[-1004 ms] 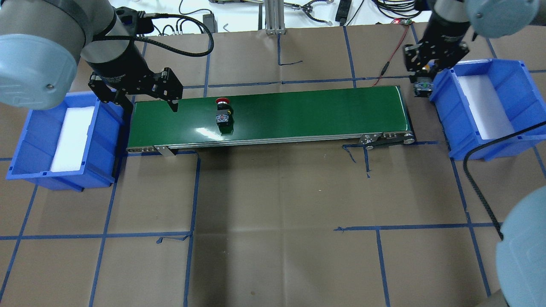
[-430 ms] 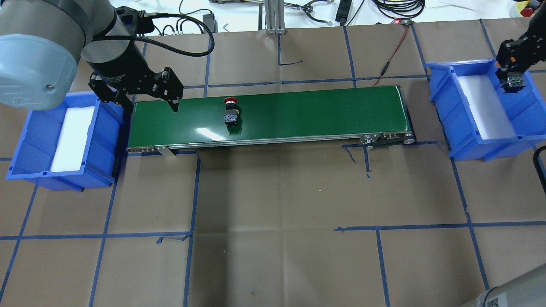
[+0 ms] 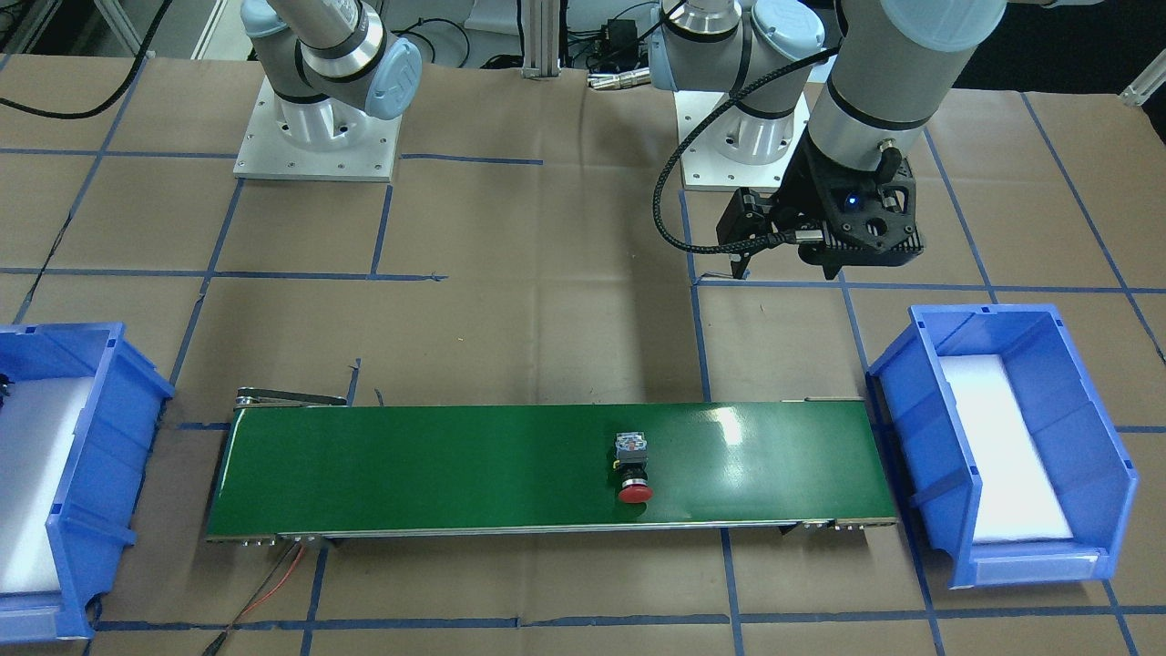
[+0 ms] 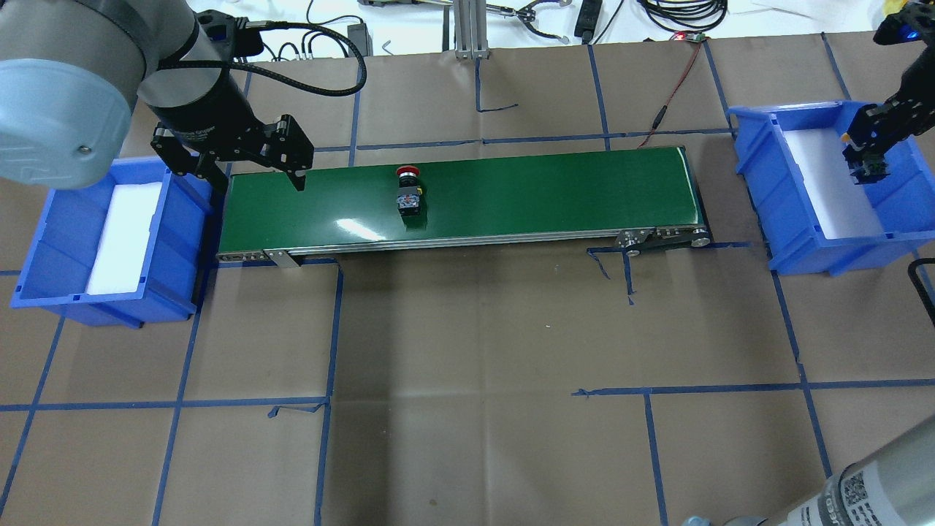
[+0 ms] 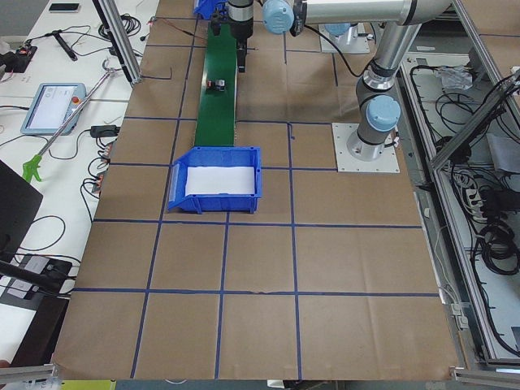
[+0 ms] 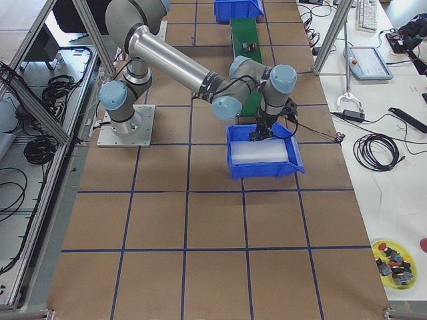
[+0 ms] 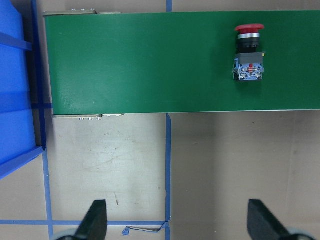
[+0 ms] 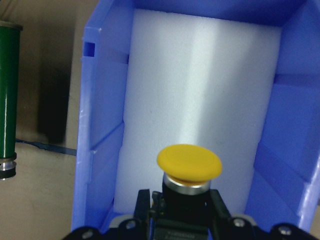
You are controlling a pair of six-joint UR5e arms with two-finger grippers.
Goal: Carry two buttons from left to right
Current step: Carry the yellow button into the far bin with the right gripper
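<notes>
In the right hand (image 8: pixel 182 207) sits a yellow-capped, black-bodied button (image 8: pixel 189 163).

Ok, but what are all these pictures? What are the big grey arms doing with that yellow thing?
Those are two robot arms at a table, each ending in a two-finger gripper. The pictures show one moment from several cameras: above, across the table, both ends, and one on each wrist. A green belt lies between two blue bins, the left bin and the right bin. A red button lies on the belt. The left gripper hangs open and empty near the belt's left end. The right gripper is shut on a yellow button, over the right bin's white padding.
</notes>
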